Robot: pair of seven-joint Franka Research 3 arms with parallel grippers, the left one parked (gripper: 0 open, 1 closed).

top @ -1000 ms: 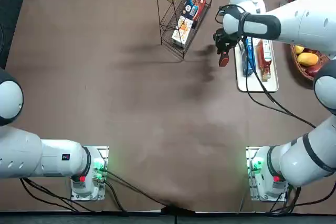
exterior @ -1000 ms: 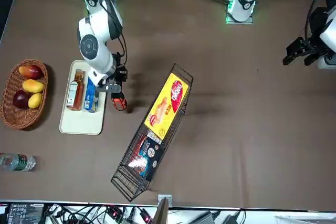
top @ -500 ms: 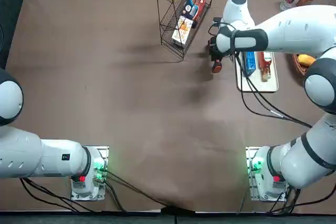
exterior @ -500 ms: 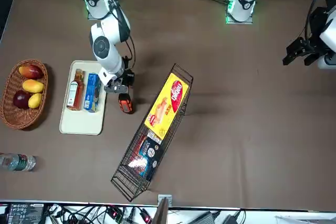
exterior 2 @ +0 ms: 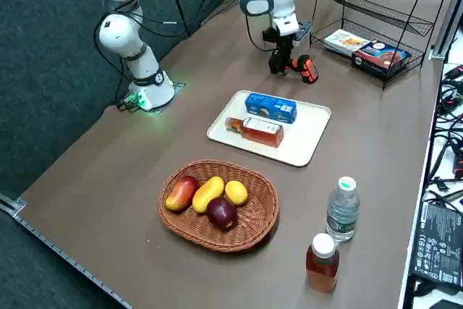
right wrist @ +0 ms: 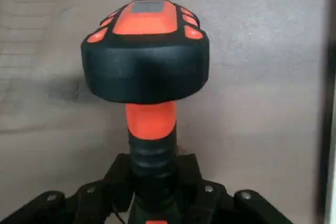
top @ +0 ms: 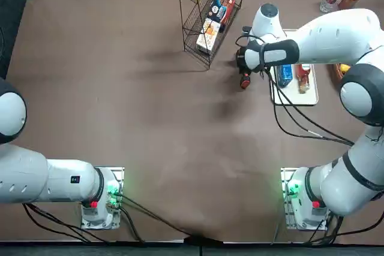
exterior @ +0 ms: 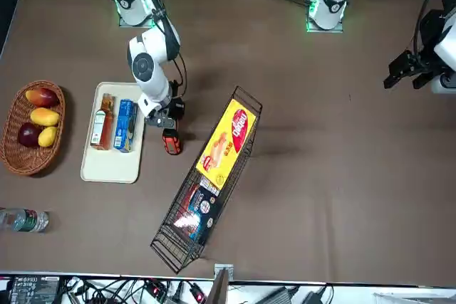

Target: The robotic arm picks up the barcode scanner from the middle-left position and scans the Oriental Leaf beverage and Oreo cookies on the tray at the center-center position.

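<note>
Right wrist view: pincer [right wrist: 155, 182] around ribbed handle [right wrist: 152, 156].

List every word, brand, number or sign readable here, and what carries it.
No text reads with certainty.
Yellow box: red oval logo, lettering too small.
Blue packet: white markings, too small.
Reddish-brown tea bottle: white label, print too small.
Clear bottle: label unreadable.
Barcode scanner, its handle held by the right tool beside the tray: no lettering visible.

Blue Oreo cookies [exterior 2: 271, 107] lie on white tray [exterior 2: 307, 129].
</note>
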